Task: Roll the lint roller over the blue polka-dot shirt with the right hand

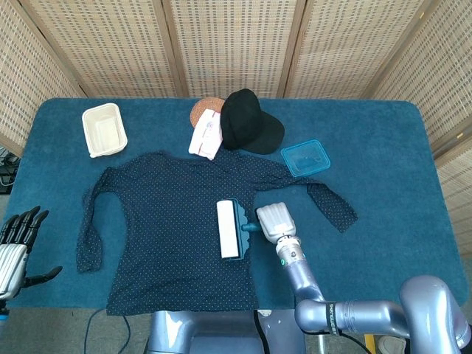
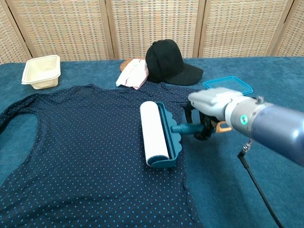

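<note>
Fingers (image 2: pixel 205 130) of the right hand (image 2: pixel 213 107) wrapped around the teal handle of the lint roller (image 2: pixel 156 134), white roll being lifted just off the blue polka-dot shirt (image 2: pixel 85 142) spread on the desk (image 1: pixel 383 184), near its right hem. Picking up the roller looks underway; next move likely calls for lifting the roller higher above the shirt. Left hand (image 1: pixel 16 243) idle at desk edge, fingers apart, holding nothing; no readable brands or writing anywhere.
</note>
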Robot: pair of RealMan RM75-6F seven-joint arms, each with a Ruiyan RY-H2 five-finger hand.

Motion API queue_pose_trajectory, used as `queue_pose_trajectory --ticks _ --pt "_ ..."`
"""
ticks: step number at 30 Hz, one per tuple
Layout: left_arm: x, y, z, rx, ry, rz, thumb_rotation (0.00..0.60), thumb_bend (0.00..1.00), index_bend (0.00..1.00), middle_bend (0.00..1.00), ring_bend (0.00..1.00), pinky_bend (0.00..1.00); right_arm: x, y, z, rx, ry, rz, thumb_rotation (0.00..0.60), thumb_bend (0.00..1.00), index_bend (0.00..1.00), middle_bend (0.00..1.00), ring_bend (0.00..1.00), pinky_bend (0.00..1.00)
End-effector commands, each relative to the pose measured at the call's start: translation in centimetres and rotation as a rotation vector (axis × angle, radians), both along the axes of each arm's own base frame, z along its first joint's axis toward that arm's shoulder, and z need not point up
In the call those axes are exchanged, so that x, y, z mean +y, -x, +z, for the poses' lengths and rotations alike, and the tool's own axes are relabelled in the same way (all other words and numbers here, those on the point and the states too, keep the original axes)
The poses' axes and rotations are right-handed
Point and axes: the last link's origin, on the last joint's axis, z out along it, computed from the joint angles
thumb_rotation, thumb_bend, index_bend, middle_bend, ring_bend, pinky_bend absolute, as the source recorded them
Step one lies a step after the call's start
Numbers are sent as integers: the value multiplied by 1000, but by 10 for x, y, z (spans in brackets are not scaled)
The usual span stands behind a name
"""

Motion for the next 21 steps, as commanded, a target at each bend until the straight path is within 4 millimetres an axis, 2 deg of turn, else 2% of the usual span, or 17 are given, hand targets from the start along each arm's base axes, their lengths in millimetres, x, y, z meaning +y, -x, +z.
queue_pose_trajectory --ticks 1,4,10,15,21 --pt "1 0 1 -6 0 2 600 0 0 0 0 0 -7 -20 14 25 33 40 600 772 691 1000 1000 1000" --pt "1 0 2 -10 0 1 600 0 0 0 0 0 -13 -39 19 71 55 82 600 772 699 1000 1000 1000" --pt "3 2 4 -20 2 6 600 0 0 0 0 0 -21 -77 15 247 65 174 600 775 708 1000 1000 1000" --pt "6 5 5 -27 8 18 600 0 0 0 0 0 -18 -109 10 399 19 155 600 779 718 1000 1000 1000" --pt "8 6 4 -29 20 23 600 0 0 0 0 0 -11 -137 0 454 -21 145 600 782 733 1000 1000 1000"
